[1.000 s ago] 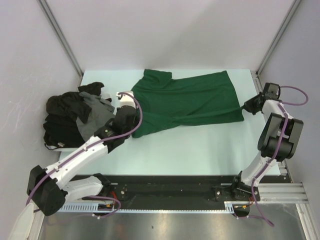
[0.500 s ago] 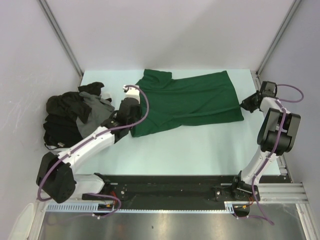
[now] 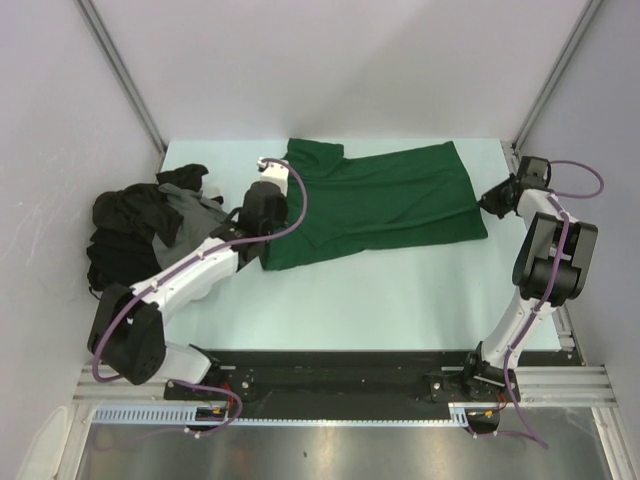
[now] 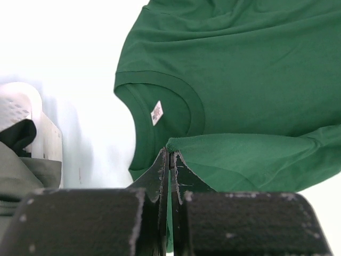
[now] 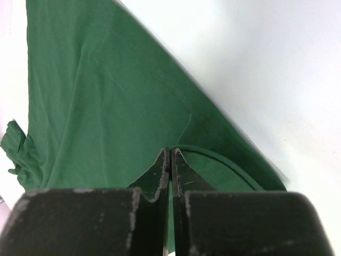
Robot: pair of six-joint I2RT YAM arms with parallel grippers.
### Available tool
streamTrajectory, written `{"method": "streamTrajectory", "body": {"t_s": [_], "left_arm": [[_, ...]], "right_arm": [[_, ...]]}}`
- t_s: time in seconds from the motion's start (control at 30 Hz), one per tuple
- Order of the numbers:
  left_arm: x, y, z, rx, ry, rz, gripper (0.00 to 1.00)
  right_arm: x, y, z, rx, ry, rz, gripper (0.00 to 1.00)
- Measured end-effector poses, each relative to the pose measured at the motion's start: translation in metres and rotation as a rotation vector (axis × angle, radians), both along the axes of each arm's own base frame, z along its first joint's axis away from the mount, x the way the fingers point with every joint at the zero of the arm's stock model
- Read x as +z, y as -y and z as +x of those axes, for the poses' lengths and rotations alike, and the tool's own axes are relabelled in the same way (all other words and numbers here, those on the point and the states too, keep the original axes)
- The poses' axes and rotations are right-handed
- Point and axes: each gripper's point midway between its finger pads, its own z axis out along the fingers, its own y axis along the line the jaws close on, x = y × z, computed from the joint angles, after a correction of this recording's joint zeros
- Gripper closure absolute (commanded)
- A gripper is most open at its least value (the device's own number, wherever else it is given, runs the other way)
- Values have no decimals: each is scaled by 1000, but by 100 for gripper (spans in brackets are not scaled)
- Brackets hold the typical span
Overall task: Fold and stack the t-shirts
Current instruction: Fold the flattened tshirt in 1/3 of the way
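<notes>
A dark green t-shirt (image 3: 380,205) lies spread across the back of the table, neck end to the left. My left gripper (image 3: 263,220) is at its left end, shut on a raised fold of green cloth (image 4: 240,160) beside the collar and its white neck label (image 4: 156,112). At the shirt's right edge, my right gripper (image 3: 492,205) is shut on the hem corner (image 5: 229,170), and the rest of the shirt (image 5: 96,96) stretches away from it. Both pairs of jaws are pressed together with cloth between them (image 4: 170,152) (image 5: 170,151). Black and dark grey t-shirts (image 3: 140,235) sit heaped at the far left.
The pale green table (image 3: 380,300) is bounded by grey walls, with metal corner posts (image 3: 125,75) at the back left and back right (image 3: 560,70). A black rail (image 3: 330,375) with the arm bases runs along the near edge.
My left gripper has moved toward the back of the table along the shirt's left end, still holding cloth. The right gripper has shifted slightly back with the hem corner.
</notes>
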Motion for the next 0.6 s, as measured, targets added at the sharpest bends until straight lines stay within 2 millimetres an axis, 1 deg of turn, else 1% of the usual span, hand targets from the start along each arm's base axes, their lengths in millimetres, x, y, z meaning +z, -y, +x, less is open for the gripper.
{"method": "streamTrajectory", "body": {"t_s": [0.13,0.37,0.5,0.6], "left_arm": [[-2,-1,5,-14,-5,22,100],[4,6,26,-51,19,44,100],[8,8,40,-57,33,49,100],[8,7,47,-60,36,55,100]], "right_arm": [[-2,0,0,3,-3,-1,100],[-11,0,2,2,-18,2,100],[-12,0,2,3,-20,1,100],[-12,1,4,0,-20,-2,100]]}}
